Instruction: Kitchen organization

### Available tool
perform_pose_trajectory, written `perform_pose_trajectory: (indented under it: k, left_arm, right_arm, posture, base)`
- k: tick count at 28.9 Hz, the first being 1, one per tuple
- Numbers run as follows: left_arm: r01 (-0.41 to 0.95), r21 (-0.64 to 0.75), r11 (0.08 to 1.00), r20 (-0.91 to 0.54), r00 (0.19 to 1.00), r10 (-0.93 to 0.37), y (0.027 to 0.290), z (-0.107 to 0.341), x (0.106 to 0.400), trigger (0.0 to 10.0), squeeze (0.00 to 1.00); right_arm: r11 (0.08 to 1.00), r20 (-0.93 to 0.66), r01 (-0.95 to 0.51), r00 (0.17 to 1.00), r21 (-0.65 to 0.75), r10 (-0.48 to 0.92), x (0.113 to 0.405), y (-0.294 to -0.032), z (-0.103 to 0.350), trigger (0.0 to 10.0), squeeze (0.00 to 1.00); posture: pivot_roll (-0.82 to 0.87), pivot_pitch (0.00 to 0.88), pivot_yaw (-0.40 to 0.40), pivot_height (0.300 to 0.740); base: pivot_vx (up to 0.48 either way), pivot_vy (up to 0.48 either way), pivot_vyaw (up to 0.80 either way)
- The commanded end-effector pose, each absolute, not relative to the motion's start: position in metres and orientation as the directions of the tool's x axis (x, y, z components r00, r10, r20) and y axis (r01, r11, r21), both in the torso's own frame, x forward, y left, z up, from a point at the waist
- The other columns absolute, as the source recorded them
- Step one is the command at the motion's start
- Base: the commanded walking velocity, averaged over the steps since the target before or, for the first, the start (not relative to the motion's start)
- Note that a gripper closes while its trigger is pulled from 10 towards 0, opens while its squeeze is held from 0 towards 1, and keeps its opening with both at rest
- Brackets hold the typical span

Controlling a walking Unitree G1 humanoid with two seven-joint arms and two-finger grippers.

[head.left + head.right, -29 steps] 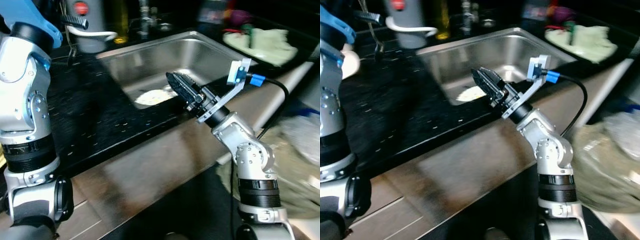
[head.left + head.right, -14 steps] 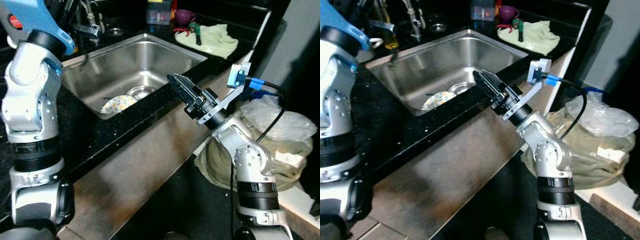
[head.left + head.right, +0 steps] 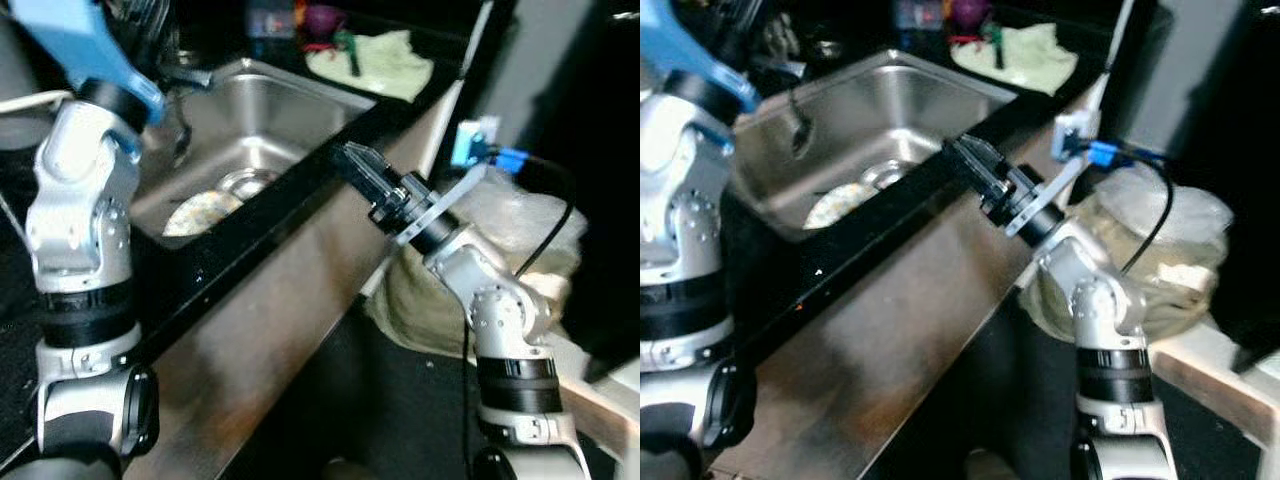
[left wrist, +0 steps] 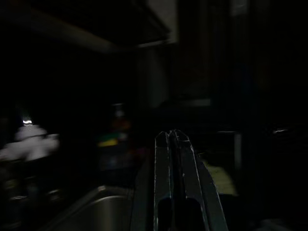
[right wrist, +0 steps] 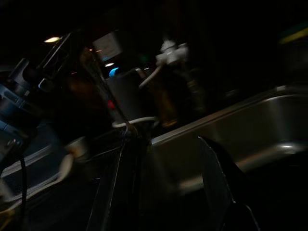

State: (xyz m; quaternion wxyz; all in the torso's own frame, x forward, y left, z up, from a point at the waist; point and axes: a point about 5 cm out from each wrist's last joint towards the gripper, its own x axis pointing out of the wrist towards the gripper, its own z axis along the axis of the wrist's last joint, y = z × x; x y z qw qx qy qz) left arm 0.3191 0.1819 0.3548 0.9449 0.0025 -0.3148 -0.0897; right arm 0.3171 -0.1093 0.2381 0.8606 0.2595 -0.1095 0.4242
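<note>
The plate [image 3: 200, 212] lies in the sink [image 3: 300, 105], so nothing looks organized yet. Your right gripper [image 3: 362, 172] hovers at the counter's [image 3: 330, 165] front edge, fingers spread, empty; left fingers [image 4: 174, 159] clenched, empty.

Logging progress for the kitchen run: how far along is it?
Early. Nothing looks put away: a patterned plate lies in the sink, a green cloth on the counter. The right end effector hovers open over the counter edge, empty. The left end effector is shut, empty.
</note>
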Motion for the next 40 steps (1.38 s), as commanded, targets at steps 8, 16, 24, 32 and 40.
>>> perform_pose_trajectory:
  k: [8,16,24,32,40]
  left_arm:
    - [0.154,0.041,0.987,0.557,0.816,-0.151,0.189,0.340,0.325,0.0,0.00]
    - [0.153,0.048,0.987,0.539,0.828,-0.154,0.189,0.335,0.327,10.0,0.00]
    - [0.174,0.066,0.982,0.545,0.818,-0.182,0.185,0.336,0.327,10.0,0.00]
    - [0.186,0.077,0.980,0.546,0.814,-0.197,0.182,0.335,0.326,10.0,0.00]
    - [0.202,0.076,0.976,0.539,0.815,-0.211,0.178,0.334,0.327,10.0,0.00]
  right_arm:
    - [0.508,0.393,-0.795,0.605,0.331,0.692,0.315,-0.104,0.236,10.0,0.00]
    - [0.489,0.385,-0.815,0.579,0.311,0.719,0.311,-0.100,0.234,10.0,0.00]
    - [0.481,0.383,-0.822,0.568,0.303,0.729,0.311,-0.099,0.234,10.0,0.00]
    - [0.477,0.383,-0.824,0.565,0.305,0.731,0.310,-0.097,0.233,10.0,0.00]
    - [0.476,0.389,-0.824,0.566,0.308,0.727,0.310,-0.097,0.233,10.0,0.00]
  posture:
    - [-0.02,0.061,-0.033,0.732]
    - [-0.02,0.050,-0.035,0.732]
    - [-0.01,0.047,-0.035,0.732]
    - [-0.01,0.053,-0.035,0.732]
    - [-0.01,0.058,-0.033,0.732]
  base:
    - [0.000,0.000,0.00]
    - [0.000,0.000,0.00]
    - [0.182,0.000,0.00]
    - [0.442,0.000,0.00]
    - [0.442,0.000,0.00]
